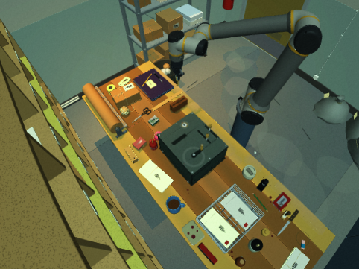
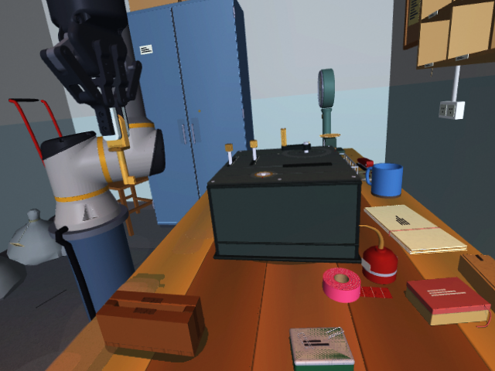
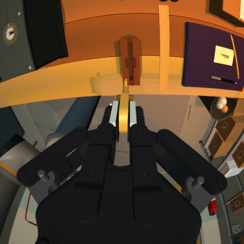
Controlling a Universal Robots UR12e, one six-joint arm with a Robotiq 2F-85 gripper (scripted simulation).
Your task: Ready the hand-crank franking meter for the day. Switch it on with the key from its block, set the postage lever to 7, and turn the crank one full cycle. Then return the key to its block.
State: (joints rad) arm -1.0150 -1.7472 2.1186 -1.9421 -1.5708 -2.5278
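Note:
The brass key (image 2: 120,153) hangs in my gripper (image 2: 114,120), which is closed on its bow, high in the air off the bench's edge and above the brown key block (image 2: 150,321). In the wrist camera the key (image 3: 124,112) points down toward the block (image 3: 129,60), whose slot is empty. The dark franking meter (image 1: 192,148) sits mid-bench, with its keyhole (image 2: 264,174), two levers (image 2: 241,151) and a crank (image 2: 283,137) on top.
A shelf of cardboard boxes (image 1: 164,18) stands behind the bench's end, and a blue cabinet (image 2: 192,100) behind the meter. A purple book (image 3: 212,57), ruler (image 3: 163,47), pink tape roll (image 2: 342,284), red oil can (image 2: 380,259) and blue mug (image 2: 386,179) lie around.

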